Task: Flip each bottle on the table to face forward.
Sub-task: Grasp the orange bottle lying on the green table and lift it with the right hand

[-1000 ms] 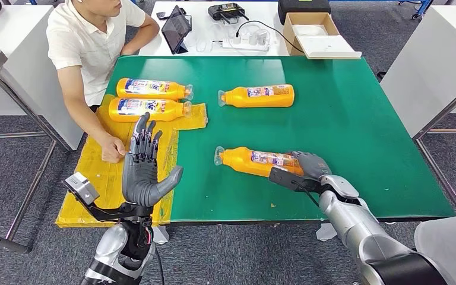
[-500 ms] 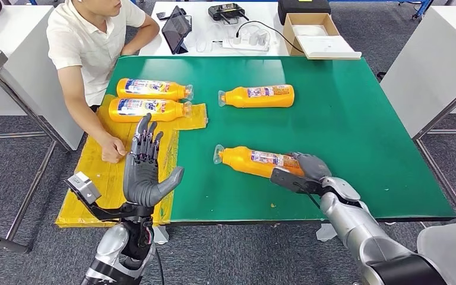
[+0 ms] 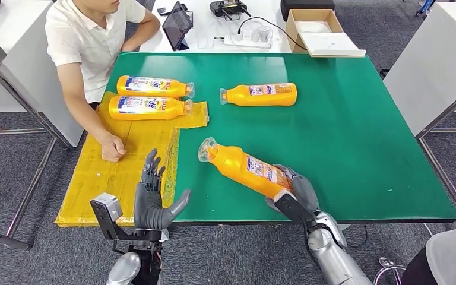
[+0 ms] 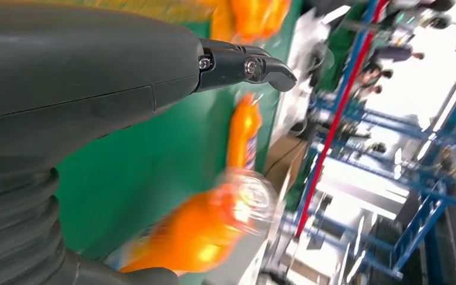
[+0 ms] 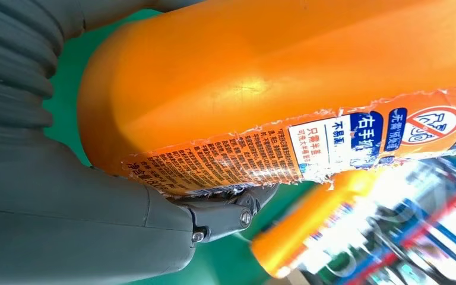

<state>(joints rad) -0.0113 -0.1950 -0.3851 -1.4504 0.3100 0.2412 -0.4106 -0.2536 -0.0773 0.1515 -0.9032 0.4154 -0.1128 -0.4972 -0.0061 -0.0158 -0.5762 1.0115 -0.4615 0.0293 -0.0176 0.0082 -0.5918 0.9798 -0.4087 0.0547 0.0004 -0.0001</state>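
My right hand (image 3: 294, 191) grips the base of an orange bottle (image 3: 246, 168) and holds it tilted above the green table (image 3: 356, 130), clear cap end raised toward the left. Up close in the right wrist view that bottle (image 5: 285, 77) shows its back label, with a finger (image 5: 225, 217) under it. My left hand (image 3: 152, 196) hovers open, fingers spread upward, at the table's front edge over the yellow sheet (image 3: 124, 172). A third orange bottle (image 3: 260, 94) lies at the back middle. Two more bottles (image 3: 151, 87) (image 3: 146, 108) lie side by side at the back left, blue labels up.
A person in a white shirt (image 3: 86, 41) sits at the left, with a fist (image 3: 113, 148) resting on the yellow sheet. Behind the table stand a tablet (image 3: 175, 27), cables and an open cardboard box (image 3: 317, 27). A grey table leg (image 3: 442, 110) runs at the right.
My right hand has lifted the near bottle off the table and tilted its cap end up. My right arm has drawn back toward the front edge; the left hand sits lower. The camera shifted slightly.
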